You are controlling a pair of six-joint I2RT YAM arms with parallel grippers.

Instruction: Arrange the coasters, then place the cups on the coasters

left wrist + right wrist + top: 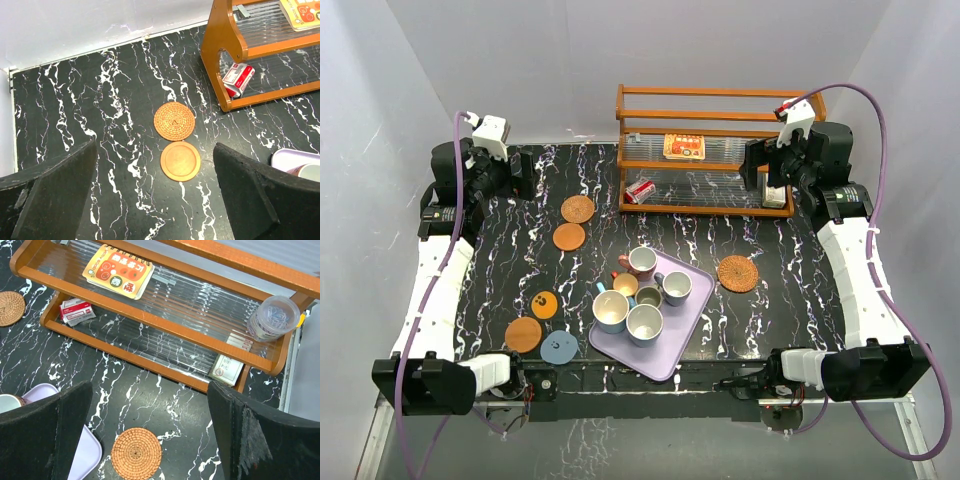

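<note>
On the lilac tray (670, 362) at 6 o'clock all the cups (642, 293) sit, while the coasters (578, 209) lie scattered (11, 8 and 3 o'clock). Both left fingers (50, 200) and right fingers (260, 440) gape wide, empty. Nothing is done yet.

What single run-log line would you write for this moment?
cups: on tray | coasters: scattered, bare | left end effector: open | right end effector: open
</note>
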